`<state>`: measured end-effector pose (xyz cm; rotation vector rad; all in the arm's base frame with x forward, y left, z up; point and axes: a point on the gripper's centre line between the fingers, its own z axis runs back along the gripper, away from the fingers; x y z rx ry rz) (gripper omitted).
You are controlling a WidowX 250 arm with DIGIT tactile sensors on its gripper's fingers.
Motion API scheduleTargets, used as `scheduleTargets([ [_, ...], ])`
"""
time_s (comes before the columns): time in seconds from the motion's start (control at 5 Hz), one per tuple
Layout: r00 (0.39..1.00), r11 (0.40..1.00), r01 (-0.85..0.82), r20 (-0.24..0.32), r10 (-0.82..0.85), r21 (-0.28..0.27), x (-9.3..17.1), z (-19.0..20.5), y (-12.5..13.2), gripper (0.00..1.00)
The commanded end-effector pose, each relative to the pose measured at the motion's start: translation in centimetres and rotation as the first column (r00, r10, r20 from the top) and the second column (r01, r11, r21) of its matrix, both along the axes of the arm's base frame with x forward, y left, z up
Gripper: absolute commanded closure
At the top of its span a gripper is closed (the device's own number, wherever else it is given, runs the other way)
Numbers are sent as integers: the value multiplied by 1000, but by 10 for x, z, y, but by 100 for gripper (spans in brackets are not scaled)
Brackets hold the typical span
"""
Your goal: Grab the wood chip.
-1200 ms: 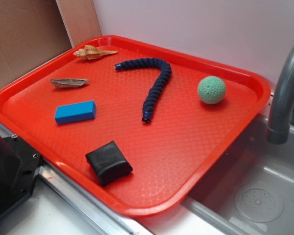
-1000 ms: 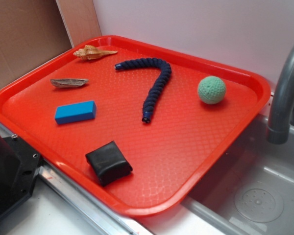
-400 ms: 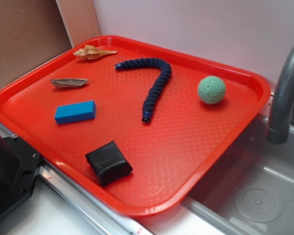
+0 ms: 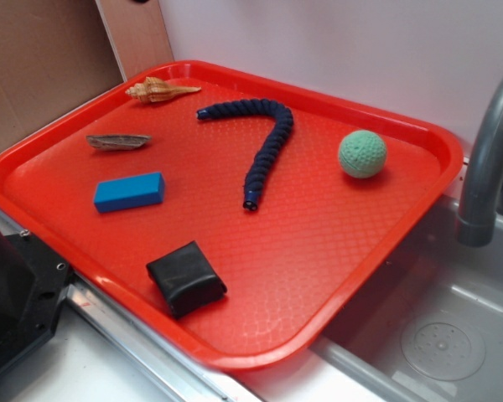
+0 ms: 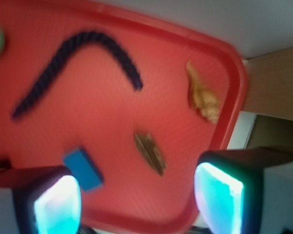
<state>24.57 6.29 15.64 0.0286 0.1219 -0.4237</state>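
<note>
1. Legible text, labels, brands, numbers, signs: none can be read in either view.
2. Red tray (image 4: pixel 419 159): textured surface only, no marking to be read.
3. Items on the tray: no print shows on any of them; the wrist view is too blurred to tell.
</note>
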Motion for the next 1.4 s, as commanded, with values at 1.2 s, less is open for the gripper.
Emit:
scheduleTargets([
  [1.2,998,998,12,-66,-7,68,-21,-138,31,0],
])
